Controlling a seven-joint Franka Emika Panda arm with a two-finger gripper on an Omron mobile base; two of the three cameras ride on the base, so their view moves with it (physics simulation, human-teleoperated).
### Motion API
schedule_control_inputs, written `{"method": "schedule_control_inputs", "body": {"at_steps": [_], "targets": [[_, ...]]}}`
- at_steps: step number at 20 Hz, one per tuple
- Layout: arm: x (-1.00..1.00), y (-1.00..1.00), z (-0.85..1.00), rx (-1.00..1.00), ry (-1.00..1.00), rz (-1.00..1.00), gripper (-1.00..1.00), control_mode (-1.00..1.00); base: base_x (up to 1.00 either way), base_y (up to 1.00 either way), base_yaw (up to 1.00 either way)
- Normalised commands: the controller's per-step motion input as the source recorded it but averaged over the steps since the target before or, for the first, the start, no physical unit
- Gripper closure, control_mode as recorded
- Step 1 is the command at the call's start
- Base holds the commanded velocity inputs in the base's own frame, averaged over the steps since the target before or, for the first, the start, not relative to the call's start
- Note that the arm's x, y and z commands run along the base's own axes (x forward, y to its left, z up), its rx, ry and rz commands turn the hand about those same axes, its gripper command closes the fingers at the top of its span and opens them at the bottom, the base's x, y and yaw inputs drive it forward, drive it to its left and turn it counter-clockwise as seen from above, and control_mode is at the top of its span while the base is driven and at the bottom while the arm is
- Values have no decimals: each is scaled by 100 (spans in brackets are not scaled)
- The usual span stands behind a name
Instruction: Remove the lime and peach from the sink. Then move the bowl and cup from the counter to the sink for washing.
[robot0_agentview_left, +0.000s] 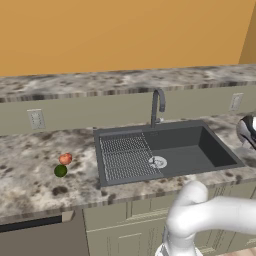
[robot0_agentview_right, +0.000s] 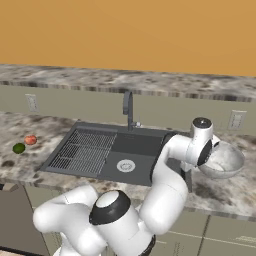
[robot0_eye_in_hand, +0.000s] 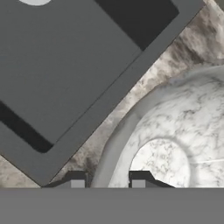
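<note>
Two fingers of the tool (robot0_eye_in_hand: 107, 180) pinch the bowl (robot0_eye_in_hand: 175, 144) rim beside the sink (robot0_eye_in_hand: 144, 65)

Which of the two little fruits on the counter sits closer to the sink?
The peach, the orange-red ball. It lies slightly nearer the sink rim than the dark green lime beside it.

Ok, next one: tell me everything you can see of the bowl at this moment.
The wide round silvery-white bowl with a grey-speckled, marble-like inside and a paler flat round bottom stands upright on the speckled stone counter, just right of the dark grey rectangular sink. It looks empty. In the hand view the gripper straddles its near rim, one fingertip outside and one inside the wall. Whether the bowl is lifted off the counter cannot be told.
</note>
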Motion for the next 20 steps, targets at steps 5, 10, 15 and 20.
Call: {"method": "schedule_control_inputs", "body": {"at_steps": [5,10,15,20], "targets": [[2,41,12,0,0,18,100,-100,0,0,0],[5,41,13,0,0,17,100,-100,0,0,0],[1,37,8,0,0,16,100,-100,0,0,0],[7,30,8,0,0,11,100,-100,0,0,0]]}}
